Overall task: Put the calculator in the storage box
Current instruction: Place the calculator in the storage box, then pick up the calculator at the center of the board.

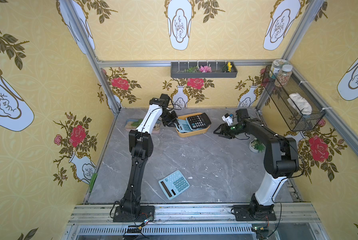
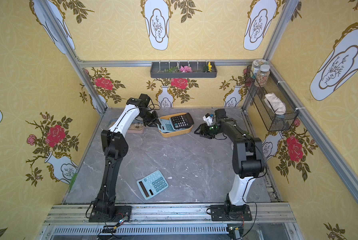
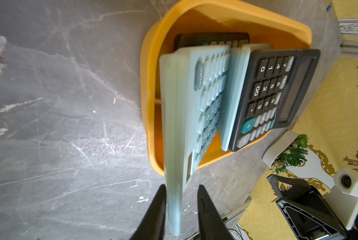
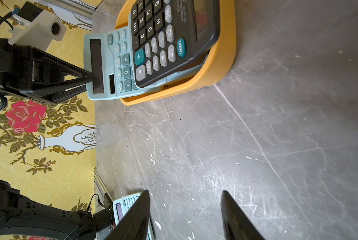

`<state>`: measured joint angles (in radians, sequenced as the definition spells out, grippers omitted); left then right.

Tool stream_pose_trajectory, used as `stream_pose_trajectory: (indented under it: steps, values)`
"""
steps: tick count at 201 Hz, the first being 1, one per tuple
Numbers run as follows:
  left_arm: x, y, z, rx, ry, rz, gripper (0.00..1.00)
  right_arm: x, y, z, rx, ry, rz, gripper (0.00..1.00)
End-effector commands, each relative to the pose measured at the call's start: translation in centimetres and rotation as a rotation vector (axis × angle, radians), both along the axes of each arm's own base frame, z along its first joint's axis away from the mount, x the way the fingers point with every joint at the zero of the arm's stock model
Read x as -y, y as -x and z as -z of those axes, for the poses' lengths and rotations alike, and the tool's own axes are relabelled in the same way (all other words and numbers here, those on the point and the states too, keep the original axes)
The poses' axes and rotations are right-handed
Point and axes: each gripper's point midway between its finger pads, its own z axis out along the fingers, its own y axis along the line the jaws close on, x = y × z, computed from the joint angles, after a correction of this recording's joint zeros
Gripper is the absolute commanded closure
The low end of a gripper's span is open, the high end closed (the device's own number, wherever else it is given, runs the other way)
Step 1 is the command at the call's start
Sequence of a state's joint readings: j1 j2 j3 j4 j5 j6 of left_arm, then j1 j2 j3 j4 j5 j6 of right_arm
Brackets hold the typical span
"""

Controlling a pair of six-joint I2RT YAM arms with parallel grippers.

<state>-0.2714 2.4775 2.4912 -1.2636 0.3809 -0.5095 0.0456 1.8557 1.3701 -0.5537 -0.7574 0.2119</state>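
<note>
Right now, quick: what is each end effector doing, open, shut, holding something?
Left end effector: open, jaws loosely around a blue calculator.
Right end effector: open, empty.

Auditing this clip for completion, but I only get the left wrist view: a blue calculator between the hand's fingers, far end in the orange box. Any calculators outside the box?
Observer: Yes, a spare blue calculator lies flat on the table near the front edge, between the arm bases.
Operator: Is the right hand carrying anything?
Observer: No, the right hand is open and empty, beside the storage box.
Operator: Where does my hand touch it?
Observer: In the right wrist view a fingertip of the left hand meets the display end of the leaning blue calculator, outside the rim.
</note>
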Motion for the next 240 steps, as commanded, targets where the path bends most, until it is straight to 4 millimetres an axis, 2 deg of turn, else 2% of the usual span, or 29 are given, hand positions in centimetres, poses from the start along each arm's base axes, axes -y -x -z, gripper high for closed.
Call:
stream_pose_trajectory:
  steps: [1,33,84,113,131,150,172,189,210,240]
  values:
    - [0.0,0.0,0.5,-0.01,-0.003,-0.002,0.66,-0.1,0.2,-0.6,0.01,-0.004,-0.007,0.44]
    - [-1.0,0.3,0.0,-0.003,-0.043,-0.01,0.55,-0.1,0.2,-0.9,0.015,-0.003,-0.006,0.43]
    - [-3.8,1.5,-1.4,0.014,-0.128,-0.033,0.48,0.0,0.5,-1.3,0.021,0.003,-0.007,0.42]
    - [-6.6,4.1,-3.1,0.003,-0.205,-0.075,0.45,0.1,0.9,-2.0,0.028,0.013,-0.01,0.41]
    - [-8.7,7.8,-3.9,-0.041,-0.272,-0.127,0.44,0.2,1.2,-2.4,0.029,0.017,-0.008,0.41]
    - [-10.0,13.9,-3.5,-0.144,-0.301,-0.224,0.44,0.1,1.6,-2.6,0.025,0.02,-0.002,0.41]
    - [-9.8,21.7,-2.7,-0.252,-0.312,-0.325,0.42,-0.4,2.2,-2.6,0.025,0.024,-0.002,0.41]
    - [-8.8,26.4,-2.1,-0.3,-0.3,-0.4,0.4,-1.0,2.6,-2.6,0.024,0.026,-0.004,0.41]
    - [-8.1,30.4,-1.2,-0.32,-0.275,-0.501,0.38,-1.9,3.2,-2.3,0.018,0.026,-0.01,0.4]
    - [-9.0,34.4,0.3,-0.356,-0.273,-0.633,0.37,-2.8,3.7,-2.5,0.021,0.029,-0.025,0.4]
